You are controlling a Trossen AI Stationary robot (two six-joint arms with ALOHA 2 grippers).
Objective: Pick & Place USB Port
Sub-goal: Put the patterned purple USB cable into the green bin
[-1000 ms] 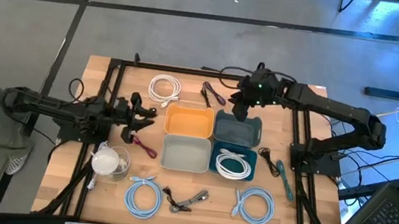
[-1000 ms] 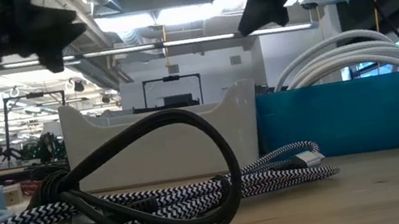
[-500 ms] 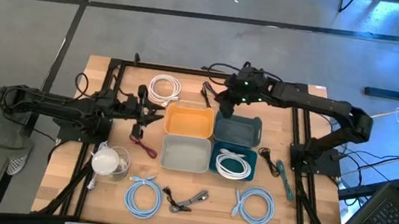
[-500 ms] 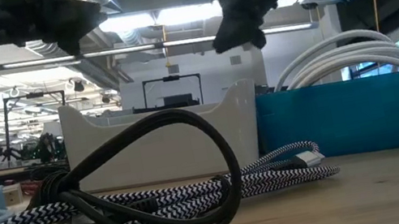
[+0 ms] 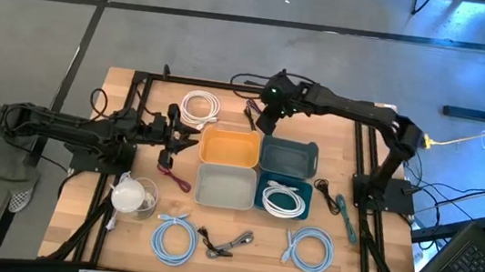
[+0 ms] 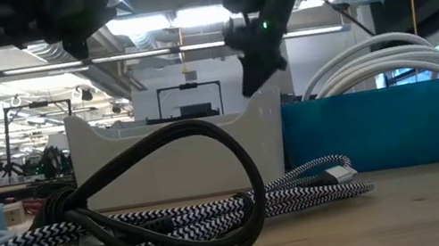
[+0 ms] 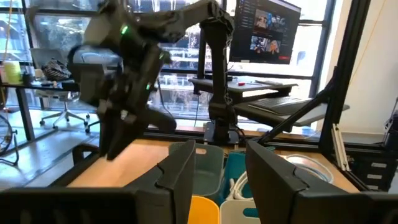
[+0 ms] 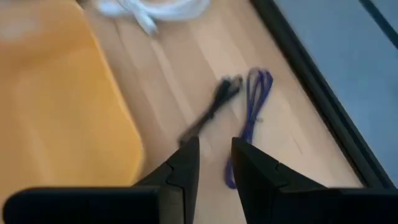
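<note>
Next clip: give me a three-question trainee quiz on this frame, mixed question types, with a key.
1. True or false: the teal bin holds a coiled white cable.
2. Multiple choice: the right gripper hovers over
A. the light blue cable coil at the near edge
B. the black and purple cable beside the orange bin
C. the clear cup at the left
3. Short answer: is either gripper holding anything?

Key
1. True.
2. B. The right wrist view looks straight down on that cable, between the fingers.
3. No. The right gripper's fingers are empty, with a gap between them, and the left gripper, left of the orange bin, is empty too.
</note>
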